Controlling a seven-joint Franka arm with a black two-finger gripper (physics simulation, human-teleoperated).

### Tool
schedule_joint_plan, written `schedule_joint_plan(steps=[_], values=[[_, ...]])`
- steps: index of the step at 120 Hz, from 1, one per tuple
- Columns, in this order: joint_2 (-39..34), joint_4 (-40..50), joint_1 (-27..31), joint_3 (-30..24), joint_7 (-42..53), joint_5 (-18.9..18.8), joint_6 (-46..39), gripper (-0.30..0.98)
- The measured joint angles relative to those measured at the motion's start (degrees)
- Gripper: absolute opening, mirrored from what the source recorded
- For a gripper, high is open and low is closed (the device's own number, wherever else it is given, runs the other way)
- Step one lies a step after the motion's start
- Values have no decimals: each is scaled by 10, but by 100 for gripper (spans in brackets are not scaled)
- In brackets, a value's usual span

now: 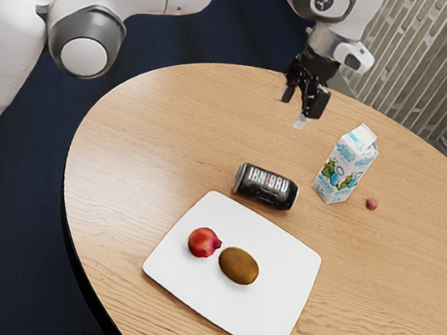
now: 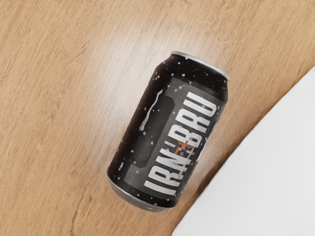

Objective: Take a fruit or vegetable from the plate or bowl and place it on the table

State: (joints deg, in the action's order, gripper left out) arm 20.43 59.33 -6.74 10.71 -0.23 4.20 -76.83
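- Surface: table [image 1: 131,142], pale wood grain, curved edge; dark blue floor [image 1: 16,188] below, grey slatted wall [image 1: 422,58] behind. Landmark for all positions: the white plate [image 1: 266,311].
- Fruit for the task: two pieces noted, both resting on the plate. Red pomegranate [image 1: 204,242] lies toward the plate's side at the exterior view's left; brown kiwi [image 1: 239,265] lies just beside it, nearer the plate's middle. Contact between the two cannot be confirmed.
- Black can [image 1: 265,187], lettered "IRN BRU": lying on its side on the table, just beside the plate's far edge. Wrist view agrees.
- Carton [image 1: 346,165], white and blue: upright, beyond the plate toward the exterior view's right.
- Small reddish ball [image 1: 372,203]: on the table, farther toward the exterior view's right from the plate than the carton.
- Gripper [image 1: 294,112]: raised, beyond the plate's far edge and well apart from it. Fingers stand wide, nothing between them.
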Motion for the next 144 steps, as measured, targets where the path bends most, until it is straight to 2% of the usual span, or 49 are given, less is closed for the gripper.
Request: schedule_joint_plan(steps=[30,41,46,58,65,76,98,144], values=[[0,1,4,3,0,20,-38,69],[-41,9,2,-23,6,28,-20,69],[-89,67,0,-53,16,26,-15,69],[-251,314,-4,-102,64,2,-56,68],[-289,393,4,-142,99,-16,-93,69],[-285,452,-12,-190,151,-31,-156,69],[-238,465,-25,-207,231,-47,-239,69],[-241,493,-11,-218,341,-74,-285,69]])
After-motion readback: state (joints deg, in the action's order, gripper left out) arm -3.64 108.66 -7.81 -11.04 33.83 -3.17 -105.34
